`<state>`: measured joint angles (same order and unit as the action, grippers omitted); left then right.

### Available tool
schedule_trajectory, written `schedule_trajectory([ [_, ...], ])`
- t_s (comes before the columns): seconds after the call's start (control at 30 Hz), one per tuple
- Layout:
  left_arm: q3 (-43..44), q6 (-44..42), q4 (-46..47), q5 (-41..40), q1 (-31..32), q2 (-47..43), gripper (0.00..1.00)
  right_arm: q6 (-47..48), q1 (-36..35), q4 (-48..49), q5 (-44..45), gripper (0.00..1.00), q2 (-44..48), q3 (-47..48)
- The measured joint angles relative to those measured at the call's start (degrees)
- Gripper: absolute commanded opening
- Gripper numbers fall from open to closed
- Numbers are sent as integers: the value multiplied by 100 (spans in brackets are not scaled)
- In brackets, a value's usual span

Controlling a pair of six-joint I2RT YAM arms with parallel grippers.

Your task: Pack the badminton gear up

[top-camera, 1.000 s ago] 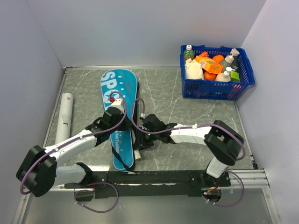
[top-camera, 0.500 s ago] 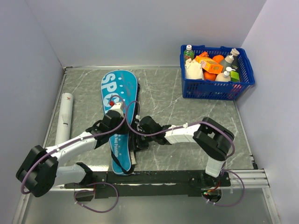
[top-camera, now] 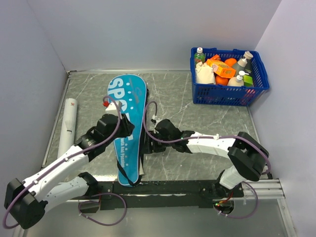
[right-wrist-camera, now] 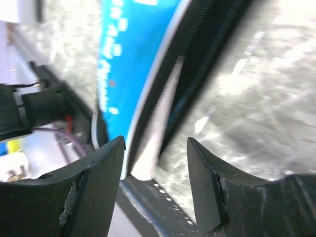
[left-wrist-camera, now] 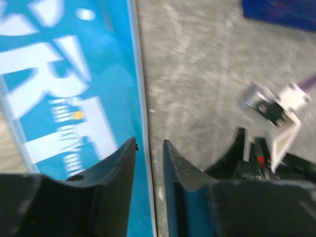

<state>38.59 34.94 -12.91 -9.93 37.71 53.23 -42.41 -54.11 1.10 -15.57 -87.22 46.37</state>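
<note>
Here, blue racket-shaped fabric bag lettered SPORT [top-camera: 124, 94] lies flat on grey marbled table [top-camera: 197, 113] — likely soft, light, floppy. Left gripper [left-wrist-camera: 149, 145] narrowly parted, right gripper [right-wrist-camera: 155, 140] wider, both empty. Best hold — stiffer zipped edge [right-wrist-camera: 195, 57].

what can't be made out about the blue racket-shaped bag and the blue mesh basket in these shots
- Blue racket-shaped fabric bag: top view, the left arm covers its middle lettering; its contents are not visible.
- Bag's black zip edge: right wrist view, motion blur; shut or open unclear.
- Blue plastic mesh basket: left wrist view, cut by the top edge, blurred.
</note>
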Motion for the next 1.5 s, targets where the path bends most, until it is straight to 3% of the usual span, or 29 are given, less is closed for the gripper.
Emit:
schedule_trajectory([
  [0.07,229,210,-420,-374,0,-48,19,81,7,-175,142,59,0,-13],
  [0.1,275,341,-619,-555,0,-52,10,129,7,-223,188,57,0,-35],
  [0.17,271,595,-992,-802,0,-46,1,208,7,-356,299,52,-2,-76],
  [0.37,-120,1338,-1801,-1119,-48,13,1,358,4,-492,435,47,-4,-96],
  [0.87,-680,2599,-2343,-1405,-267,662,1,461,-9,-365,201,44,-107,-109],
  [1.13,-686,2900,-2555,-1657,-470,706,1,459,-22,-297,-33,44,-417,-50],
  [1.5,-981,2896,-2092,-1390,-476,1143,1,291,-81,234,-470,42,-525,-50],
])
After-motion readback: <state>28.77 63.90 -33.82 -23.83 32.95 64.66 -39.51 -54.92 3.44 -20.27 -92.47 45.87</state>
